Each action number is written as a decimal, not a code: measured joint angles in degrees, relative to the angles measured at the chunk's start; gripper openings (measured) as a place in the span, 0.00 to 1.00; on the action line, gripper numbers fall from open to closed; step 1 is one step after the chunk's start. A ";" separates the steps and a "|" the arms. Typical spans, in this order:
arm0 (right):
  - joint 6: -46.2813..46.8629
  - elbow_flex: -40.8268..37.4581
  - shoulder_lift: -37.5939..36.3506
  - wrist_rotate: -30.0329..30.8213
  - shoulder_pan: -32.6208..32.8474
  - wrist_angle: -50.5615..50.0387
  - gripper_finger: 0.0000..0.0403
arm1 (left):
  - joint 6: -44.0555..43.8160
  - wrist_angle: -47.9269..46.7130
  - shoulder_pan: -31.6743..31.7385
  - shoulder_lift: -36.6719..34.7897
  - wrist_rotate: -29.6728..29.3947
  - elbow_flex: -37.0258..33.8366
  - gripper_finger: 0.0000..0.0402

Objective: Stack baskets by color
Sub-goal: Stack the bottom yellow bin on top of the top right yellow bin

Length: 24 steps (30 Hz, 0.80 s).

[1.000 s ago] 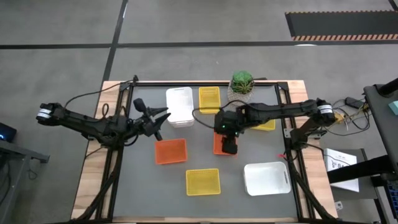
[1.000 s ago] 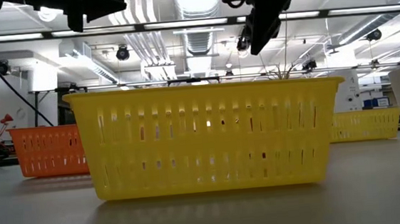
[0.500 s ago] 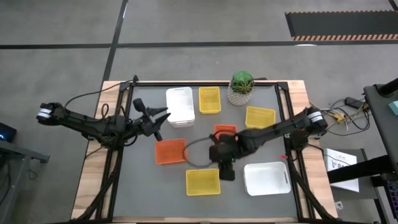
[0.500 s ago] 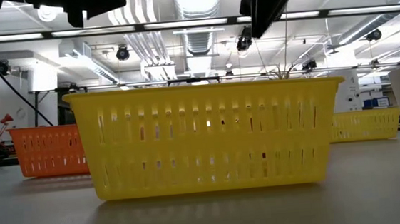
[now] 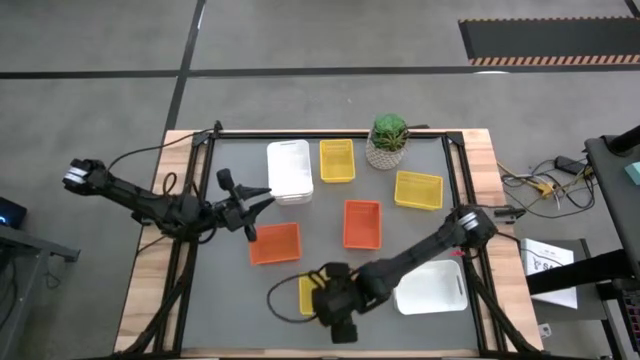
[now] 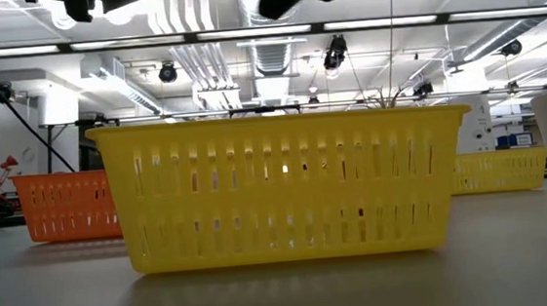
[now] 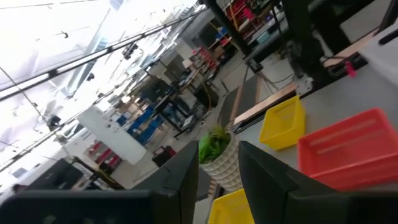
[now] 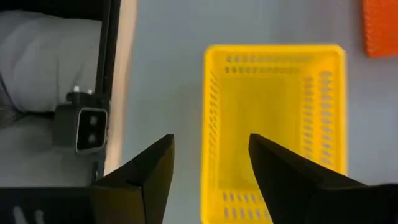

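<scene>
Right gripper (image 8: 208, 180) swinging from the orange basket (image 5: 361, 223) to the front yellow basket (image 8: 273, 130) — fingers spread, empty — yellow pickup starting.

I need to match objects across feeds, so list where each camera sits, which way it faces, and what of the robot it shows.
High view: overhead, looking straight down on the table; both arms show, left gripper and right gripper.
Low view: at tabletop height, level into the room; dark arm parts at the top edge.
Left wrist view: on the left arm, looking past its fingers at the plant.
Right wrist view: on the right arm, looking down past its open fingers.
Shared: the nearest yellow basket fills the low view and right wrist view.
</scene>
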 joint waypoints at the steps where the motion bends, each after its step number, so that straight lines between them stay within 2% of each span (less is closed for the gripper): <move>1: -0.23 1.59 1.61 0.45 0.32 -0.08 0.49 | -0.96 -0.01 -0.41 0.07 -0.01 -0.01 0.24; 8: -0.67 8.56 10.27 1.29 1.10 -2.23 0.48 | -2.40 -0.02 -3.05 0.10 0.02 0.01 0.24; 17: 0.10 10.80 14.84 2.08 0.62 -2.01 0.46 | 0.69 0.33 -3.58 0.04 0.09 0.25 0.24; 21: 0.12 10.80 14.86 2.12 0.37 -1.53 0.40 | 1.11 0.33 -3.58 0.02 0.09 0.25 0.24; 24: 0.12 10.80 14.83 2.13 0.14 -1.55 0.30 | 1.41 0.33 -3.58 0.01 0.09 0.39 0.24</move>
